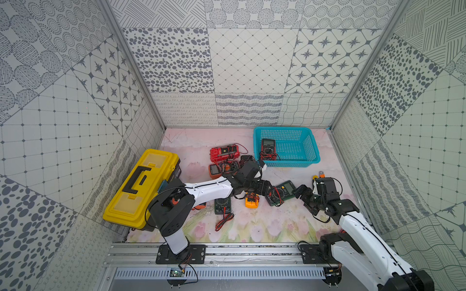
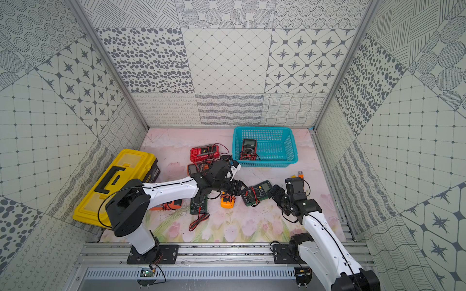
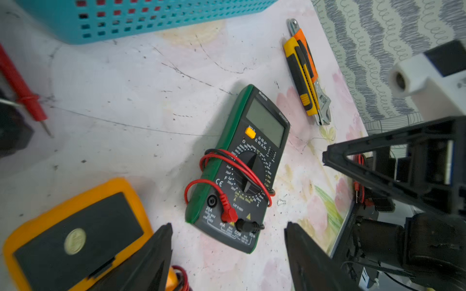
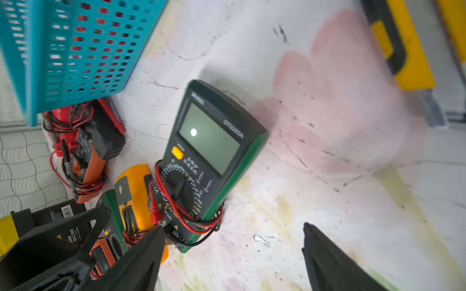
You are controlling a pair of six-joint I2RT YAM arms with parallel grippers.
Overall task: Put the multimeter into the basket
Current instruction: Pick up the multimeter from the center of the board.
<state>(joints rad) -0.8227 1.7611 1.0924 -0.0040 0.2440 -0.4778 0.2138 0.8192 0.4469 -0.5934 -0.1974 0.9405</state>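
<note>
In both top views, the teal basket (image 1: 295, 163) (image 2: 269, 163) holds a black-and-red multimeter (image 1: 268, 147). The green multimeter (image 1: 282, 192) lies flat on the tabletop (image 1: 252, 226), outside the basket and well clear of its front wall on the robot's side. The left claw (image 1: 268, 192) and the right claw (image 1: 298, 192) flank this meter.

In the left wrist view, the left claw's jaws stand wide apart on either side of the meter's jack end and grip nothing. A yellow utility knife (image 3: 301, 75) and an orange-handled adjustable wrench (image 3: 316, 88) lie side by side near the basket.

In the right wrist view, the right claw is also spread wide and empty. The green multimeter lies between it and the basket, with red and black leads wrapped around its body.
</note>
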